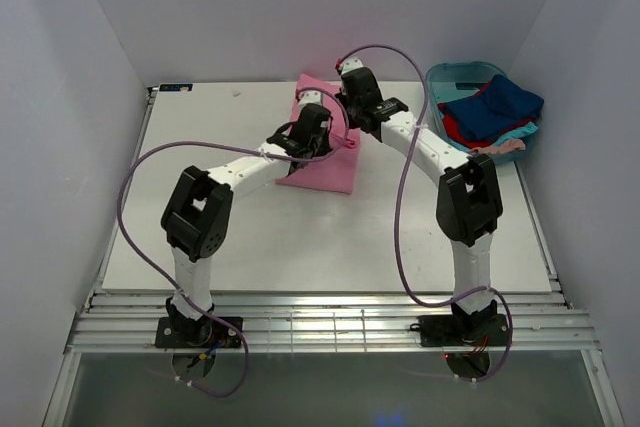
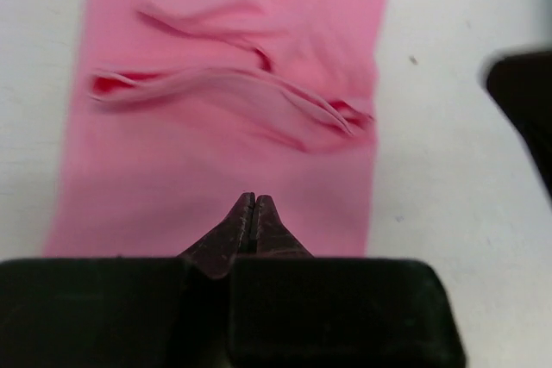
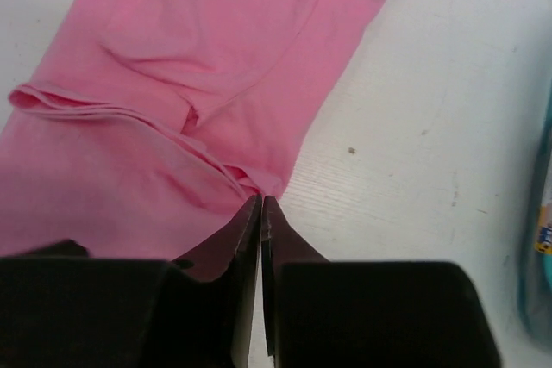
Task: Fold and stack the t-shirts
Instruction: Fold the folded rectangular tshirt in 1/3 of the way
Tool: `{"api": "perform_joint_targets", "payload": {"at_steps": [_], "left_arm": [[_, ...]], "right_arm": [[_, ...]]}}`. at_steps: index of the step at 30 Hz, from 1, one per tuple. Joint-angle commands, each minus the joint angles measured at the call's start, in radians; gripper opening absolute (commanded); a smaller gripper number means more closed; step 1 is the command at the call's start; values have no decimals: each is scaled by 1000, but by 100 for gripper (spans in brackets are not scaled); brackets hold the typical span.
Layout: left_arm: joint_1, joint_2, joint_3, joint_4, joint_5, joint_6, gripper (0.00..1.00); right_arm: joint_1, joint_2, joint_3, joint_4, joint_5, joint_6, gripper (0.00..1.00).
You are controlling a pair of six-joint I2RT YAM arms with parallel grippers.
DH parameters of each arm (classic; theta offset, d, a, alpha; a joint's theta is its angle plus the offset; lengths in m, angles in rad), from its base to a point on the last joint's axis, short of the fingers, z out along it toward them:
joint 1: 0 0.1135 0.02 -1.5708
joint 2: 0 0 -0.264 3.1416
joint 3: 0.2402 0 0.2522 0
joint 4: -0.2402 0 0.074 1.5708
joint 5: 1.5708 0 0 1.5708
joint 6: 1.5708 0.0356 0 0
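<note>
A pink t-shirt (image 1: 325, 175) lies folded into a long strip at the middle back of the table. One creased fold runs across it (image 2: 216, 92). My left gripper (image 1: 300, 142) (image 2: 252, 200) is shut above the flat near part of the strip, and no cloth shows between its tips. My right gripper (image 1: 347, 117) (image 3: 260, 200) is shut at the strip's right edge. There the pink t-shirt (image 3: 172, 58) lies loose below its tips at the end of the fold. Dark blue (image 1: 500, 105), red (image 1: 455, 130), turquoise (image 1: 516, 134) and pale pink (image 1: 498, 148) t-shirts lie heaped in the tub.
The teal tub (image 1: 450, 77) stands at the back right corner; its wall (image 3: 539, 239) shows at the right edge of the right wrist view. Walls close in the table (image 1: 300, 247) on the left, back and right. Purple cables loop beside both arms.
</note>
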Motion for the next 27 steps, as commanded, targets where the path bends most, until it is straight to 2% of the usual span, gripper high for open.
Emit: {"api": "perform_joint_targets", "payload": {"at_steps": [1, 6, 14, 27], "left_arm": [[-42, 63, -26, 36, 93, -61, 0], [-43, 178, -7, 35, 104, -55, 0], [-43, 218, -68, 71, 85, -22, 0], [-85, 129, -276, 124, 99, -117, 0]], "right_arm": [[3, 57, -12, -7, -148, 38, 8], [3, 120, 12, 2, -270, 55, 8], [-8, 203, 62, 7, -341, 96, 8], [-23, 287, 65, -18, -258, 76, 8]]}}
